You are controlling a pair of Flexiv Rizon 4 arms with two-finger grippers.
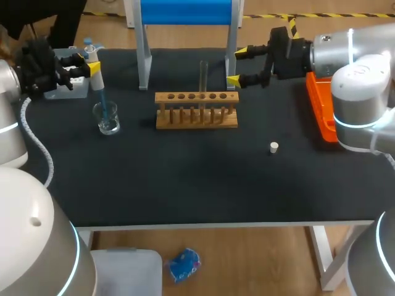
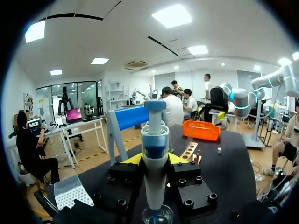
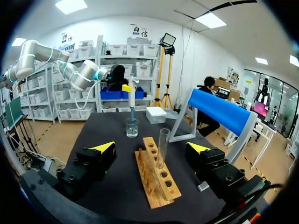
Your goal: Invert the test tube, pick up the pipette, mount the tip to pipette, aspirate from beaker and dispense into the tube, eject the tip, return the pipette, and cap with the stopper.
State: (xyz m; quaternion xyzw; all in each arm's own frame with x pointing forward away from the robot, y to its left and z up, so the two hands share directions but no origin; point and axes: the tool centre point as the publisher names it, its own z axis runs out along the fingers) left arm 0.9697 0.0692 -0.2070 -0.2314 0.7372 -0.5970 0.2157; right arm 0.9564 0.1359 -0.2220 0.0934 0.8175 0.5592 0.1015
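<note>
In the head view the left claw [image 1: 86, 63] is gripping the pipette [image 1: 101, 95], its tip dipping into the beaker [image 1: 107, 120]. Aspirating seems in hand; next calls for lifting clear and carrying to the test tube [image 1: 203, 77] standing in the wooden rack [image 1: 196, 112]. The left wrist view is showing both fingers [image 2: 132, 160] clamping the barrel. The right wrist view is showing the right claw [image 3: 151, 148] gaping, the tube ahead, untouched.

Black table [image 1: 185, 185], wood rack [image 1: 196, 111] ctr, beaker [image 1: 107, 118] left, stopper [image 1: 274, 147] front-right, orange tray [image 1: 321, 105] right edge
</note>
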